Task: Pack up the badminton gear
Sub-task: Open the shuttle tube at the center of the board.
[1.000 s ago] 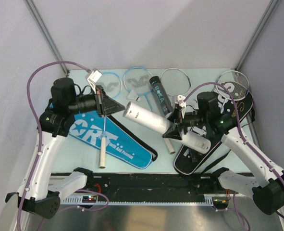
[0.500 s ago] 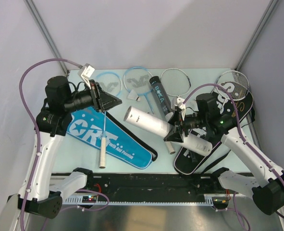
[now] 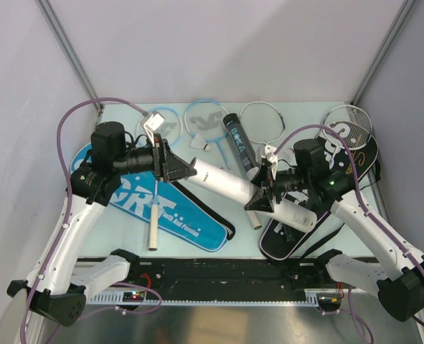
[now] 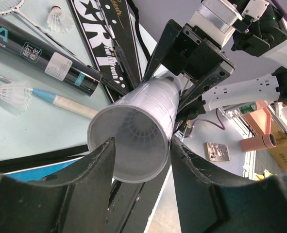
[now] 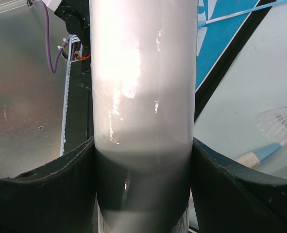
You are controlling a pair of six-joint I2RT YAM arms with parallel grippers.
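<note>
A white tube hangs tilted above the table, and my right gripper is shut around its middle, fingers pressed to both sides. My left gripper is open, its jaws standing either side of the tube's open mouth. A ribbed white shape shows deep inside the tube. A black tube lies behind, with a shuttlecock beside it. The white tube's lower end hangs over the black cover. The blue cover lies at the left under a racket's white handle.
Two light-blue rackets and two silver rackets lie along the back edge. Grey walls close in the table on the left, back and right. A black rail runs along the near edge between the arm bases.
My left gripper has opened and moved slightly right and nearer, close by the white tube's mouth. The right arm and the tube have stayed put.
</note>
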